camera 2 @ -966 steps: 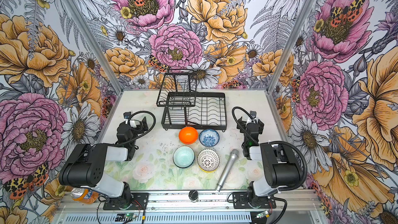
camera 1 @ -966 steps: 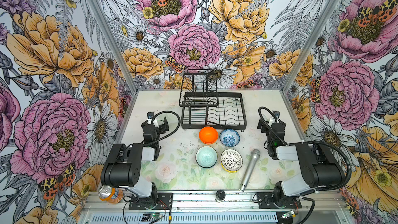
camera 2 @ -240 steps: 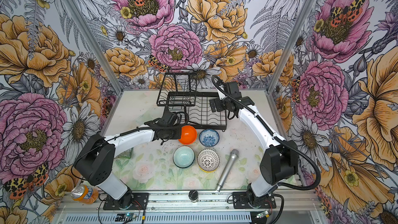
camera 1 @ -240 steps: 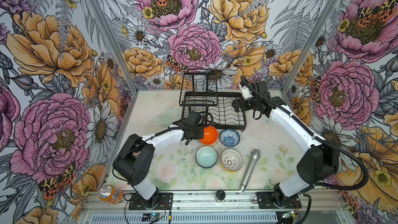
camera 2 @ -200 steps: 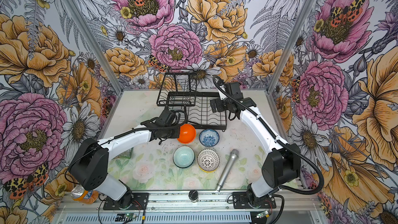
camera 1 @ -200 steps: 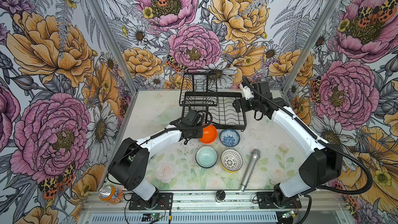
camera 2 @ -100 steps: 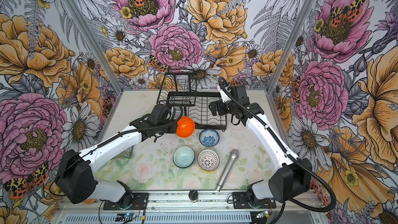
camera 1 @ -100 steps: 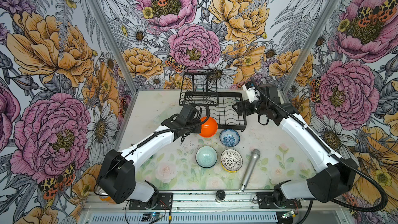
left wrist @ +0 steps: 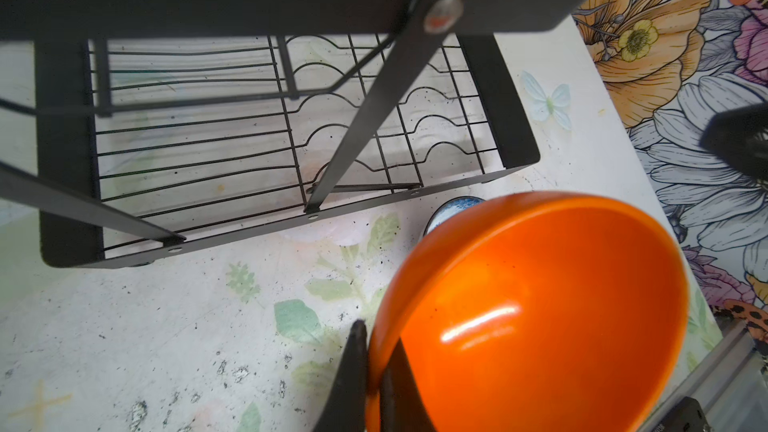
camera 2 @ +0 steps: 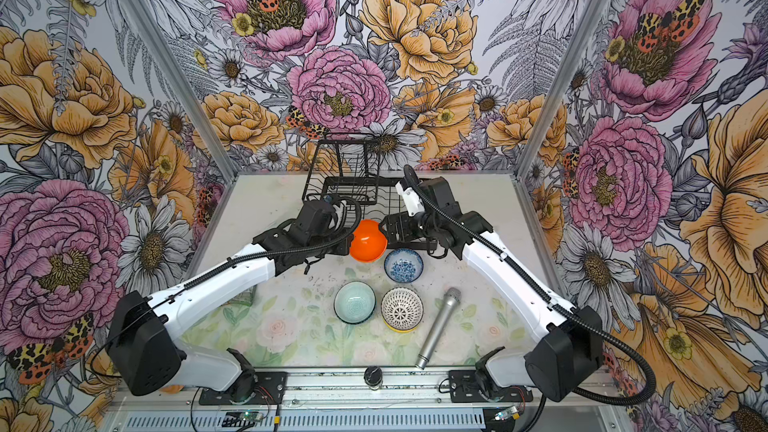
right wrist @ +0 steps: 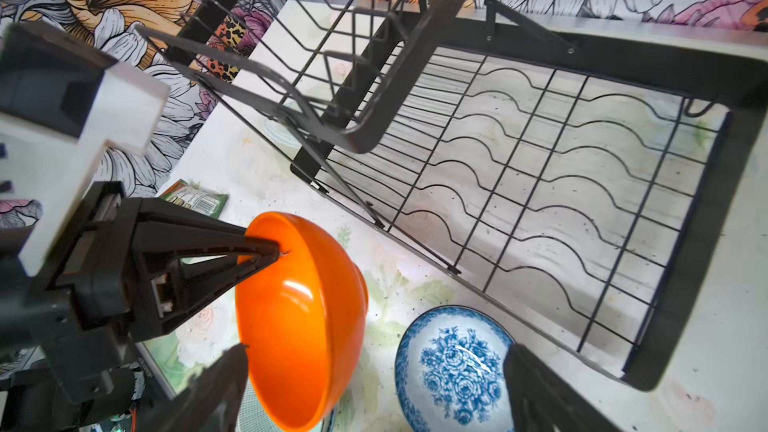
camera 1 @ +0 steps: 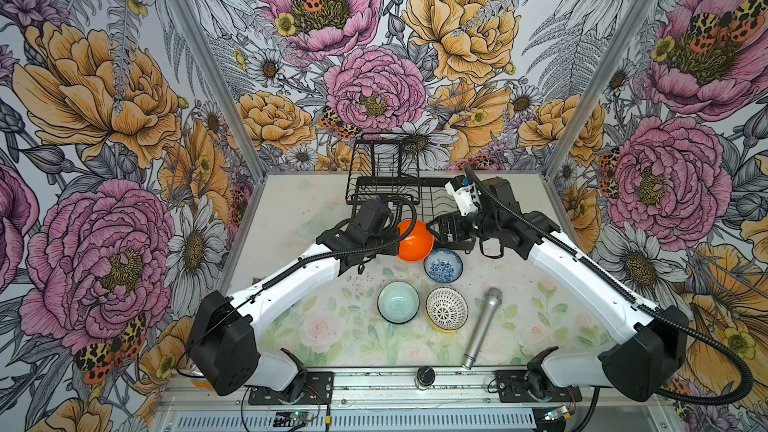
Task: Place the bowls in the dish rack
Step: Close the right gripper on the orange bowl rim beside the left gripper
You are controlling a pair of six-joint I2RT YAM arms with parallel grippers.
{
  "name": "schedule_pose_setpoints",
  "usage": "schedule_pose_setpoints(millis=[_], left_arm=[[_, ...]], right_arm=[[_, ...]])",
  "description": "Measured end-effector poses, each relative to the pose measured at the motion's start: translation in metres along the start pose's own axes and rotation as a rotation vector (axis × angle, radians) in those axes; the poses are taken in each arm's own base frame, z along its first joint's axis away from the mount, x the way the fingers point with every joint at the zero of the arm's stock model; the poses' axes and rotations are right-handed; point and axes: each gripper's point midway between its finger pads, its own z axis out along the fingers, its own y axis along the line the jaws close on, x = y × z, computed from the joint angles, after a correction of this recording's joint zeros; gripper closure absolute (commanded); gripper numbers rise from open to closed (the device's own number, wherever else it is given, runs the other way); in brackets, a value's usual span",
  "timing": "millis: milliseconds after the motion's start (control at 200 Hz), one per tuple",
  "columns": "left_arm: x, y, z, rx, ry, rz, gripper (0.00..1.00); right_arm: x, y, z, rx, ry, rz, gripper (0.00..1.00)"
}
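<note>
Raised off the table [camera 1: 316, 326] since a second earlier, the orange bowl [camera 1: 415, 243] hung tilted before the rack [left wrist: 505, 110], its rim pinched by the left gripper [right wrist: 274, 253]. The right gripper [camera 1: 436, 231], swung in from the rack, hovered just beside it, jaws spread, holding nothing. The rack's upper tier overhung its left part. Nearer lay a microphone [camera 1: 482, 328], a lattice bowl [camera 1: 446, 308] nested in a yellow bowl [camera 1: 444, 329], a teal bowl [camera 1: 398, 302] and a blue bowl [camera 1: 443, 264]. Flowered walls [camera 1: 124, 118] enclosed the pale flowered table.
</note>
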Motion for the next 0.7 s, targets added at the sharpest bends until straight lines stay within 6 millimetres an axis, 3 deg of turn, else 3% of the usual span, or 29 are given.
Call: schedule_pose_setpoints(millis=[325, 701], left_arm=[[-0.017, -0.012, 0.006, 0.012, -0.035, 0.009, 1.00], [-0.023, -0.021, 0.004, 0.031, -0.058, 0.026, 1.00]], right_arm=[[0.015, -0.001, 0.027, 0.023, 0.045, 0.099, 0.31], [0.016, -0.006, 0.037, 0.039, 0.047, 0.136, 0.82]])
